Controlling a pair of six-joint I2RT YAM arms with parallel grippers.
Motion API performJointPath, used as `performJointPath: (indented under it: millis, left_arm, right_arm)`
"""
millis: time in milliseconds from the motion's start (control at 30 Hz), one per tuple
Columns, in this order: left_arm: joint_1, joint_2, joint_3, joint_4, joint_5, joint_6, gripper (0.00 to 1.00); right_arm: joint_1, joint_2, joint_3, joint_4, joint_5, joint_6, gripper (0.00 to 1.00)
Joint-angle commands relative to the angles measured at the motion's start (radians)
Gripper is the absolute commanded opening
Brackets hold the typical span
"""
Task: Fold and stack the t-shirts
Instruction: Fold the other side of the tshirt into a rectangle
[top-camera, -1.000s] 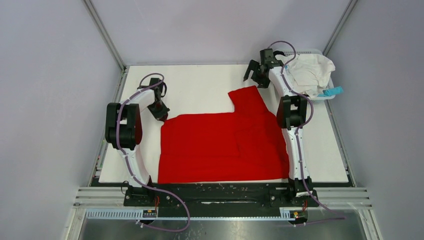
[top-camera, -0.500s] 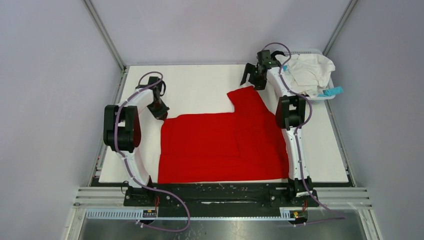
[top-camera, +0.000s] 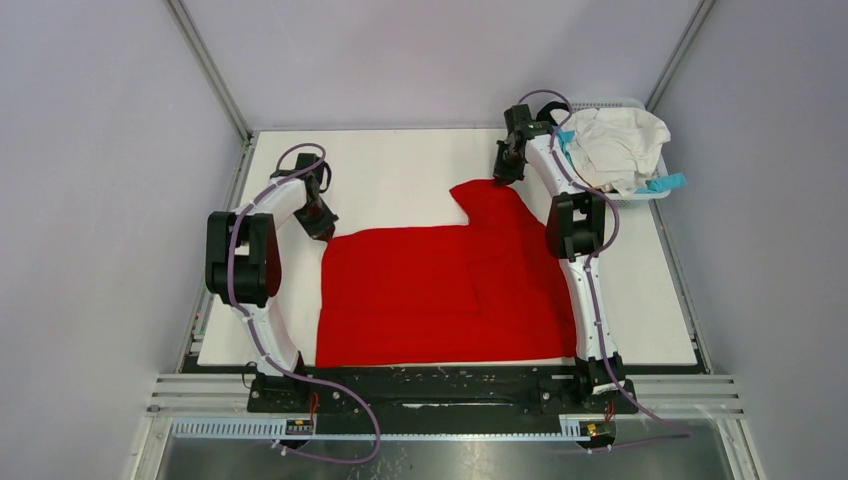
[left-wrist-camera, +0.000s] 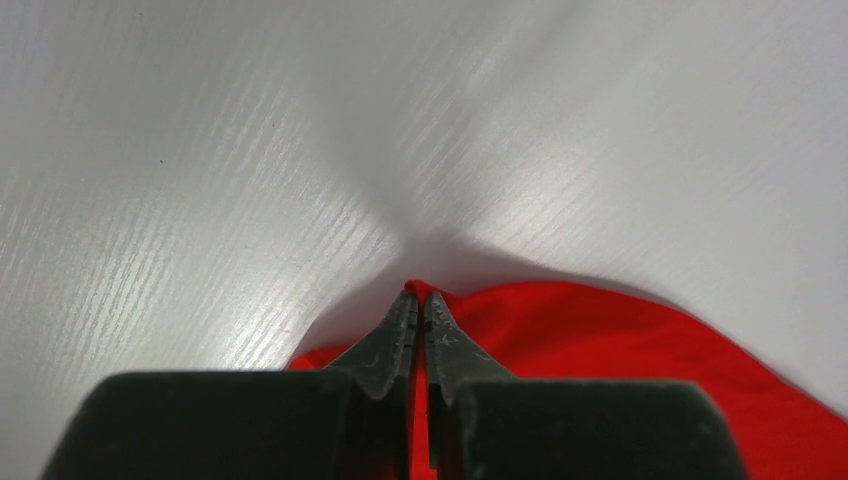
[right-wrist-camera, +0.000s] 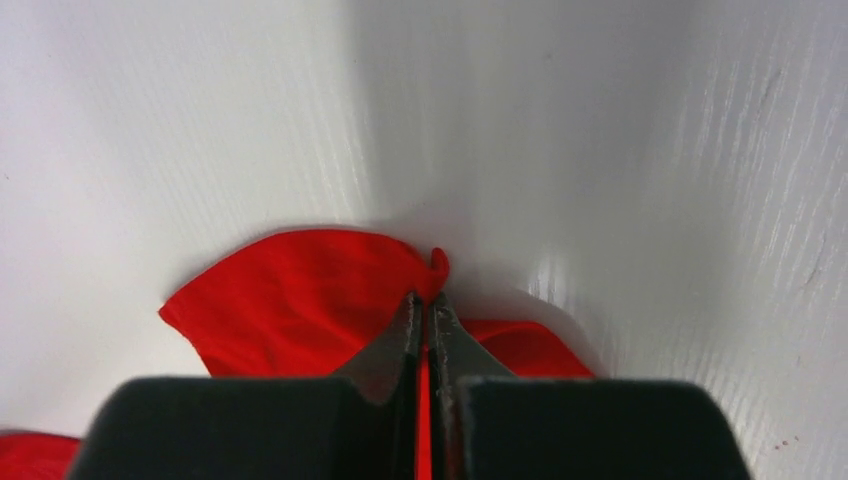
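Note:
A large bright red t-shirt (top-camera: 445, 290) lies spread on the white table, one sleeve reaching up toward the back right. My left gripper (top-camera: 322, 226) is shut on the shirt's far left corner; red cloth (left-wrist-camera: 600, 340) shows pinched between its tips (left-wrist-camera: 421, 300). My right gripper (top-camera: 500, 176) is shut on the tip of the raised sleeve (right-wrist-camera: 300, 300), with cloth pinched between its tips (right-wrist-camera: 427, 300). White t-shirts (top-camera: 620, 140) and a teal one (top-camera: 668, 183) are heaped in the basket at the back right.
The white lattice basket (top-camera: 612, 103) stands at the table's back right corner. Bare white table (top-camera: 400, 170) lies behind the red shirt. Metal frame rails (top-camera: 210, 60) and grey walls close in the sides.
My right gripper came down and toward the front onto the sleeve tip and shut on it. The left gripper stayed where it was, shut on the corner.

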Motion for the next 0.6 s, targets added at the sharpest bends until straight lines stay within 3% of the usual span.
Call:
performJointPath:
  millis: [0, 200, 400, 567]
  left_arm:
    - [-0.005, -0.052, 0.013, -0.005, 0.0, 0.018, 0.0]
    - [-0.009, -0.081, 0.012, -0.005, 0.014, 0.025, 0.0]
    - [-0.025, -0.12, -0.016, -0.005, 0.018, 0.034, 0.0]
    - [-0.034, -0.172, -0.075, 0.003, 0.013, 0.036, 0.0]
  right_arm:
    - [0.003, 0.002, 0.065, -0.028, 0.001, -0.031, 0.0]
    - [0.006, -0.131, -0.039, 0.072, -0.053, -0.112, 0.0]
    - [0.031, -0.354, -0.321, 0.099, -0.093, -0.224, 0.0]
    - [0.075, -0.583, -0.639, 0.158, -0.022, -0.243, 0.0]
